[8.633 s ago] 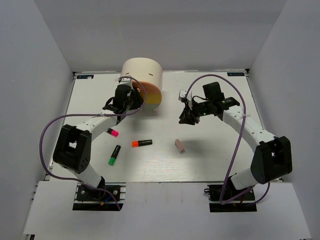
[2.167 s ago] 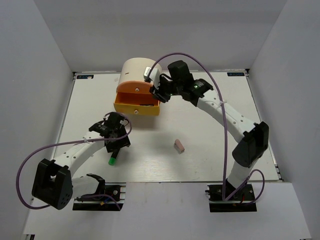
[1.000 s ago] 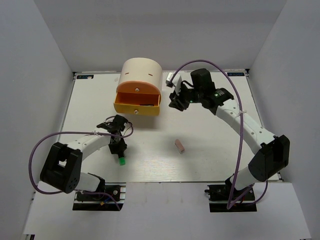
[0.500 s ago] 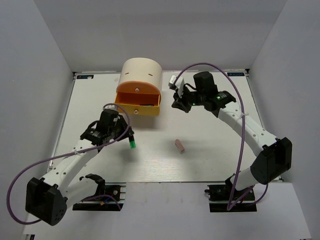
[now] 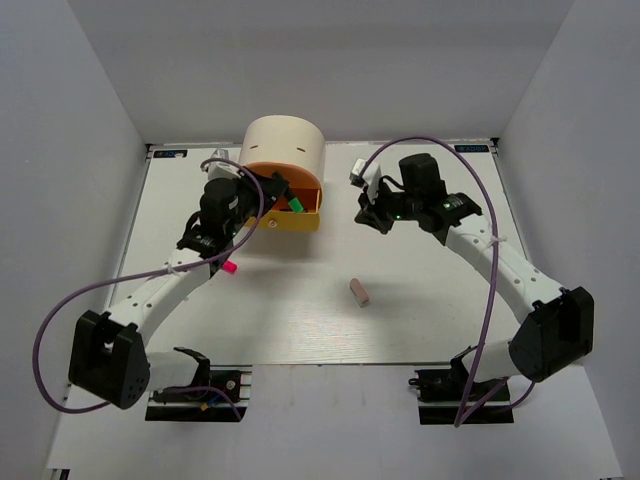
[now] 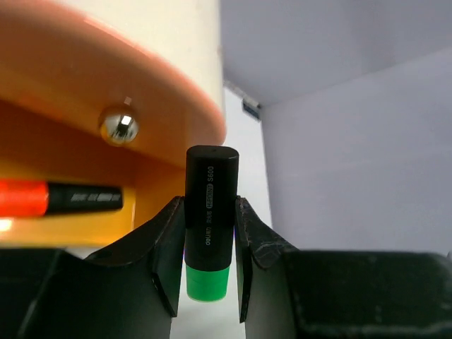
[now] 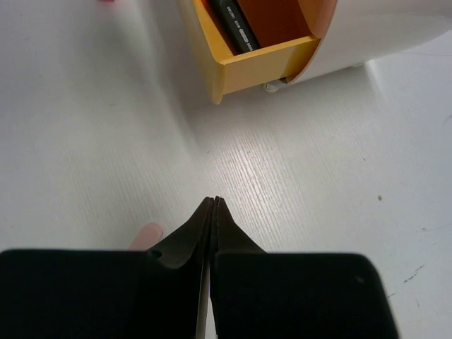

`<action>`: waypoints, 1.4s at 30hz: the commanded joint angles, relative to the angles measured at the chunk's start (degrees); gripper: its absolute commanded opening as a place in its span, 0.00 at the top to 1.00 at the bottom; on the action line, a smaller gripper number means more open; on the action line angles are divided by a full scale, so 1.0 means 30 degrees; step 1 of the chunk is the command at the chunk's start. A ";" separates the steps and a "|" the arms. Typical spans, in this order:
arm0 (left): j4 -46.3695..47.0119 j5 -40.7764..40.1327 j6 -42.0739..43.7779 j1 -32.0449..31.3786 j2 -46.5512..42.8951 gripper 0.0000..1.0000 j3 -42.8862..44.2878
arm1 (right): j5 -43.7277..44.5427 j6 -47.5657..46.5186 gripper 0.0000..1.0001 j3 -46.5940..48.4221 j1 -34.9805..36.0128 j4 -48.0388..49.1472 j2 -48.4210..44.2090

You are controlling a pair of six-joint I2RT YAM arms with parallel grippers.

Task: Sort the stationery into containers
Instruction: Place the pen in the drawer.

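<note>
My left gripper (image 5: 288, 203) is shut on the green highlighter (image 5: 297, 205) and holds it over the open yellow drawer (image 5: 298, 222). In the left wrist view the green highlighter (image 6: 210, 219) sits between my fingers (image 6: 169, 240), green end away from the camera. The orange-red highlighter (image 6: 60, 198) lies in the yellow drawer (image 6: 42, 229), under the orange drawer (image 6: 92, 78). The pink highlighter (image 5: 228, 266) and the pink eraser (image 5: 359, 291) lie on the table. My right gripper (image 5: 372, 217) is shut and empty, right of the cabinet. The white sticks are not visible.
The cream cabinet (image 5: 285, 148) stands at the back of the white table (image 5: 430, 300). In the right wrist view the yellow drawer (image 7: 261, 65) holds a black-bodied highlighter (image 7: 236, 28), and the eraser (image 7: 146, 233) lies beside my right gripper (image 7: 213, 201). Grey walls enclose the table.
My left gripper has carried the green highlighter from low over the table up to the open yellow drawer. My right arm has drawn back slightly to the right.
</note>
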 commanded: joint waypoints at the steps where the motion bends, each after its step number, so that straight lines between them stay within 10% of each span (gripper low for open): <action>1: 0.3632 -0.1091 -0.1194 0.0101 0.0371 1.00 0.0877 | -0.0015 0.0102 1.00 -0.0359 -0.0281 0.0832 -0.0792; 12: 0.5596 -0.5050 -0.1194 -0.0280 0.0224 1.00 -0.0586 | -0.0366 0.0073 1.00 -0.0333 -0.0546 0.0920 -0.0557; 42: 0.4631 -0.5782 0.0212 -0.0280 0.0400 0.52 -0.1789 | -0.0454 -0.0162 1.00 -0.0156 -0.0664 0.0773 -0.0118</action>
